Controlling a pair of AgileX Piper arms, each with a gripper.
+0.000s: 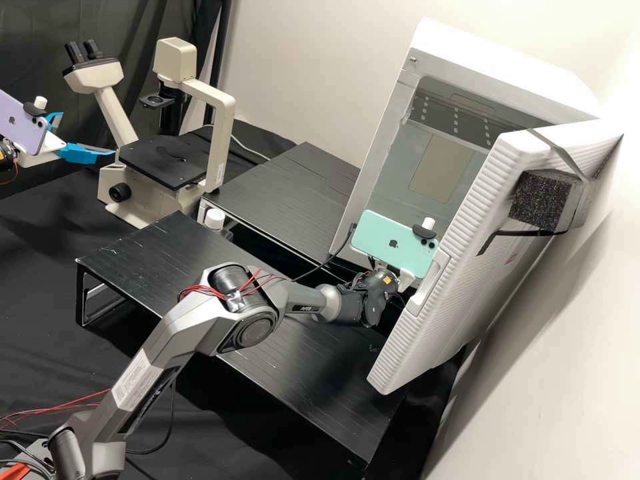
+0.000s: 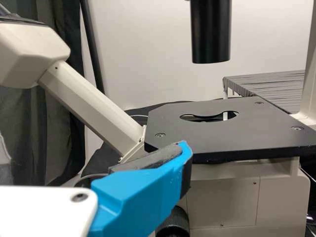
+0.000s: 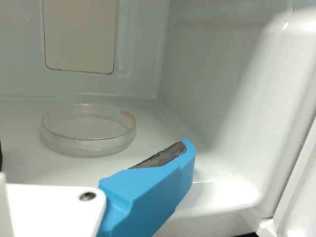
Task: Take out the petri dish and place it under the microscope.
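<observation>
Inside the white cabinet (image 1: 493,72), the petri dish (image 3: 89,140) sits there presumably for safe keeping; lying flat, round, no long axis to line up; right gripper (image 3: 93,149) spread near it, likely to straddle its rim; door (image 1: 460,287) wide, giving room; left gripper (image 1: 88,135) parted beside the microscope (image 1: 217,143), perhaps ready to help.

Beyond the right gripper (image 1: 405,279), the petri dish (image 3: 89,146) looks transparent, smooth and glossy; ahead of the left gripper (image 1: 88,133), the microscope stage (image 2: 207,136) looks like smooth, matt metal
</observation>
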